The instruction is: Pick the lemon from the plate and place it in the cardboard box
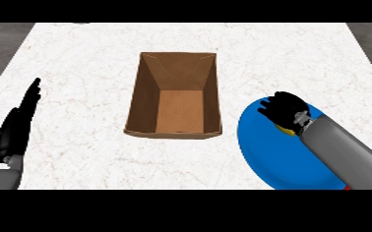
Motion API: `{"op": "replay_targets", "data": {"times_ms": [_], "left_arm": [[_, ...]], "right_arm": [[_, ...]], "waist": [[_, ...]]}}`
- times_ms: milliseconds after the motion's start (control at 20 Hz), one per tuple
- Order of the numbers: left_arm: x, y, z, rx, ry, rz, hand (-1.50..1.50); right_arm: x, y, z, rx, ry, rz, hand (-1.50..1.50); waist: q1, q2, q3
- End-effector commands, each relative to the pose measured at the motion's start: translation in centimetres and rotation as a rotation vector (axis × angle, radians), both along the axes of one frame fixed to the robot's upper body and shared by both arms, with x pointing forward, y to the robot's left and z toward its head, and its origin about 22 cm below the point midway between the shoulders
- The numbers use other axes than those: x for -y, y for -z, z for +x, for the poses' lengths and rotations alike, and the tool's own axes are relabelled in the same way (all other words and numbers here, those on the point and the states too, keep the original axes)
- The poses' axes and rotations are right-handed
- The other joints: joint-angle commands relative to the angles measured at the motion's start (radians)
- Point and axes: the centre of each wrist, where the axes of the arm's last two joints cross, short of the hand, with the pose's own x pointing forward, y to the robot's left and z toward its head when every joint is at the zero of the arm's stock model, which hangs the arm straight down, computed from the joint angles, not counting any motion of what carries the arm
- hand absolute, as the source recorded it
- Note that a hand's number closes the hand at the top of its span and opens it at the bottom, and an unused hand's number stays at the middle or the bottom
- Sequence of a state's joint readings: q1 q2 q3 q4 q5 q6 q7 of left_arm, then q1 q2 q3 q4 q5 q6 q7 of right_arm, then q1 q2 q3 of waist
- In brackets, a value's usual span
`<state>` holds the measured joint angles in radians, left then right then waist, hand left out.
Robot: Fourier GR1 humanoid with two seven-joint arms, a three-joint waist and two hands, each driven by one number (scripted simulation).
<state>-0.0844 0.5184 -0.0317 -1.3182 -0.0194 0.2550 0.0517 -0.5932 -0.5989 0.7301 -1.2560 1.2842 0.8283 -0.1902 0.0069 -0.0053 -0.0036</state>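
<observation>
A blue plate (272, 152) lies on the counter at the lower right. My right hand (285, 109) sits over its upper part, fingers curled downward. A small sliver of yellow lemon (286, 129) shows under the wrist; most of the lemon is hidden by the hand. The open brown cardboard box (174, 96) stands in the middle, to the left of the plate, with nothing inside. My left hand (18, 125) rests at the left edge, fingers straight and pointing up.
The white marble counter (87, 54) spreads around the box. Its edges show at the far left and right corners, where a grey floor begins.
</observation>
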Motion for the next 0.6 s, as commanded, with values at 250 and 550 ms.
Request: {"op": "replay_targets", "data": {"times_ms": [250, 550], "left_arm": [[0.4, 0.5, -0.3, -0.003, 0.006, 0.003, 0.0], [0.0, -0.1, 1.0, -0.004, -0.001, 0.006, 0.0]], "right_arm": [[1.3, 2.1, -0.4, 0.117, -0.154, 0.061, 1.5], [1.8, 2.7, 1.4, 0.192, -0.195, 0.245, 1.5]], "waist": [[0.002, 0.006, 0.004], [0.001, 0.009, 0.005]]}}
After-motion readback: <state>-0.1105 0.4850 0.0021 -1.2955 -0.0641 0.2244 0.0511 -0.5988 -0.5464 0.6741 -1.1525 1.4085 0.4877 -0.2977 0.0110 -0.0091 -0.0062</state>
